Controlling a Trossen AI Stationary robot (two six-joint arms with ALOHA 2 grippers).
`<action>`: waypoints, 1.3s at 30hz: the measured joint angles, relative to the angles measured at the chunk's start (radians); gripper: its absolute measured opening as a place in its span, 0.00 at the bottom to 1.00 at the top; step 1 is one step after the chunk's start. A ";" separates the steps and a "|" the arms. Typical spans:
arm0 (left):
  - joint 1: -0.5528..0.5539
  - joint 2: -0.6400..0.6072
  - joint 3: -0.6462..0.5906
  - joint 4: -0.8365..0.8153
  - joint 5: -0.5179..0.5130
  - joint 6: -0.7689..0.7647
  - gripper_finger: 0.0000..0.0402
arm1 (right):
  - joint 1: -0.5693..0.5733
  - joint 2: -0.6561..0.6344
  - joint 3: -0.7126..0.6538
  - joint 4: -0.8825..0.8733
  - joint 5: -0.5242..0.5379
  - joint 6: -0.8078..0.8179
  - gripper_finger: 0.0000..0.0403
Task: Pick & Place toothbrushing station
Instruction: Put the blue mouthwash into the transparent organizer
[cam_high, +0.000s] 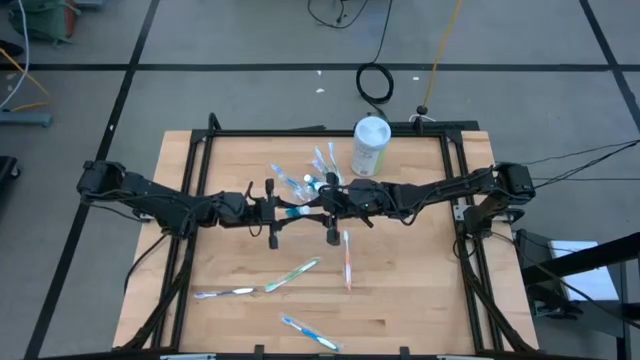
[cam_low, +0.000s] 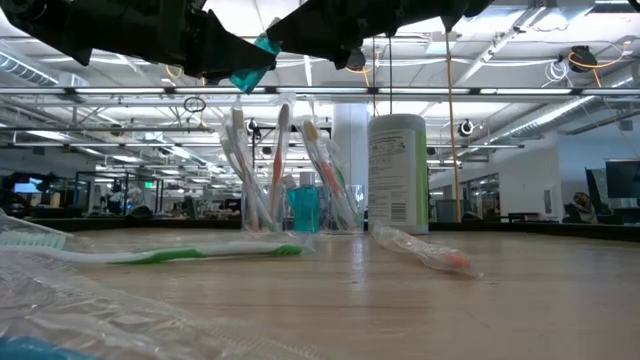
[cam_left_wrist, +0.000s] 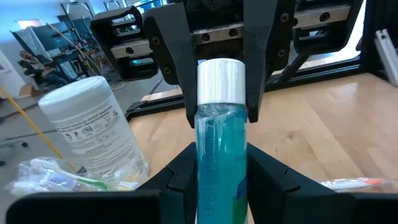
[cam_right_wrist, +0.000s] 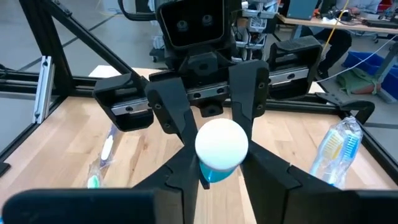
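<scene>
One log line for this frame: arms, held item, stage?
stage: handover above table | left gripper: holds toothpaste tube | right gripper: jaws around tube's white cap | cup: upright

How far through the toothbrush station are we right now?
Done: several brushes stand in the cup beside the canister. In hand: a blue toothpaste tube held above the table by the left gripper, with the right gripper's fingers at its white cap. Left: four wrapped toothbrushes lying loose on the table.
</scene>
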 joint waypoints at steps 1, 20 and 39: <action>-0.001 0.000 0.000 0.000 -0.010 0.007 0.26 | 0.000 0.000 0.000 0.000 -0.002 -0.002 0.24; 0.002 0.000 0.000 -0.297 -0.160 -0.071 0.62 | 0.016 -0.011 -0.001 -0.274 0.134 0.065 0.23; 0.060 0.188 0.008 0.012 0.029 -0.114 0.62 | -0.022 -0.011 -0.002 -0.370 0.295 0.074 0.23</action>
